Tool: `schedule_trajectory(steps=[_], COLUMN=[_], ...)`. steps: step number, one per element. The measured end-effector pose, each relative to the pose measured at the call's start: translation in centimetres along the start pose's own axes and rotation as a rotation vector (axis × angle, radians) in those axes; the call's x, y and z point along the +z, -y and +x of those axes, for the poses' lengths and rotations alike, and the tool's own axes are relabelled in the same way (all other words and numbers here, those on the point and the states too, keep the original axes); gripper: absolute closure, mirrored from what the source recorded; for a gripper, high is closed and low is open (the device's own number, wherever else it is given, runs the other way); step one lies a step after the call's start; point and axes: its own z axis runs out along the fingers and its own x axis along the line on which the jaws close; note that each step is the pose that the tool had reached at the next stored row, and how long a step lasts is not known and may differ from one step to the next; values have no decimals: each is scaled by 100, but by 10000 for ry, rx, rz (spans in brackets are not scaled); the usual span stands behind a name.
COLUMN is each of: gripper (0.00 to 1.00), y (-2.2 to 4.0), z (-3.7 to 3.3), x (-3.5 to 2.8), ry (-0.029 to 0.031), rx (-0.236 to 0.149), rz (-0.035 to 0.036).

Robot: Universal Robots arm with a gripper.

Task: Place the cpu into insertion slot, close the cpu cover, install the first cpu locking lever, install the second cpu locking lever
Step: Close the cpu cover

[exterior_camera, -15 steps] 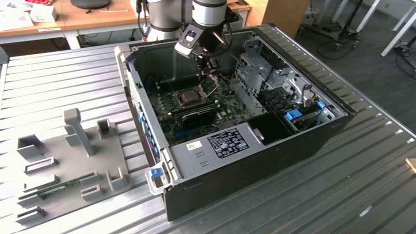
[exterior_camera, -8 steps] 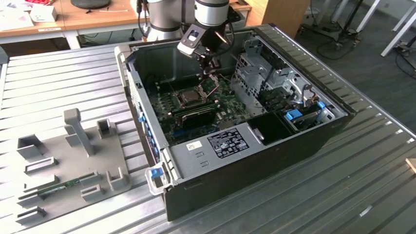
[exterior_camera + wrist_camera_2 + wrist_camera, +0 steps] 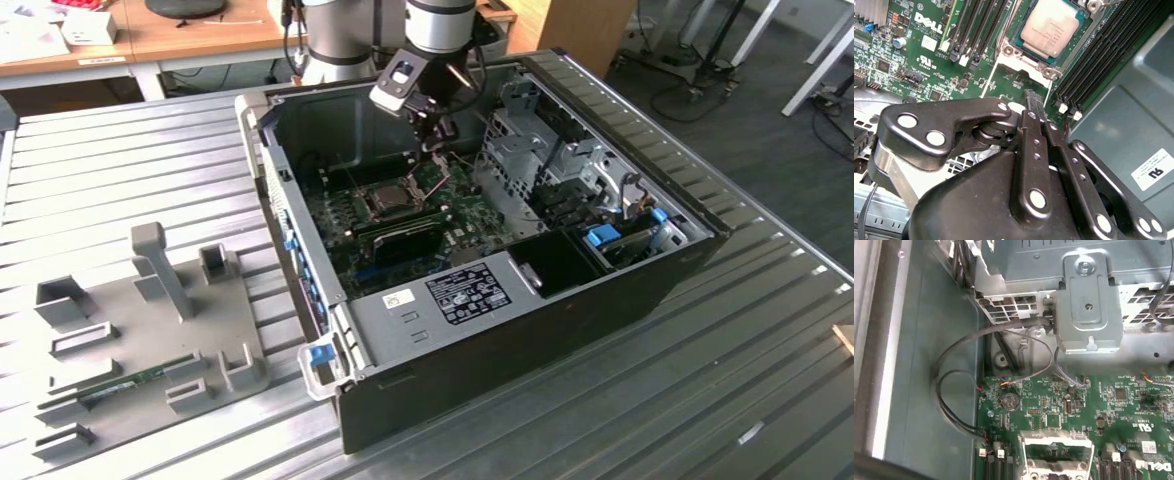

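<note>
the arm (image 3: pixel 438 18) comes down from the top of the exterior view as a silvery tube ending in a black joint. another pale link (image 3: pixel 334 40) of the same arm stands just beside it, toward the exterior view's left. below the joint, the wrist (image 3: pixel 430 62) carries a light grey camera box (image 3: pixel 398 86). the gripper (image 3: pixel 435 145) hangs beneath, dark and slim, pointing steeply downward. in the second wrist view its black linkage bars (image 3: pixel 939 127) fold in from both sides, and the two fingers (image 3: pixel 1030 125) lie pressed together, tips meeting.
</note>
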Motion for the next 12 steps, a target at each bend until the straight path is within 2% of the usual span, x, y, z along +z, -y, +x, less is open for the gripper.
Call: schedule_trajectory(steps=[12], gripper=[90], y=[-13], z=[0], x=[1], ry=[-1], rx=[0], rz=[0])
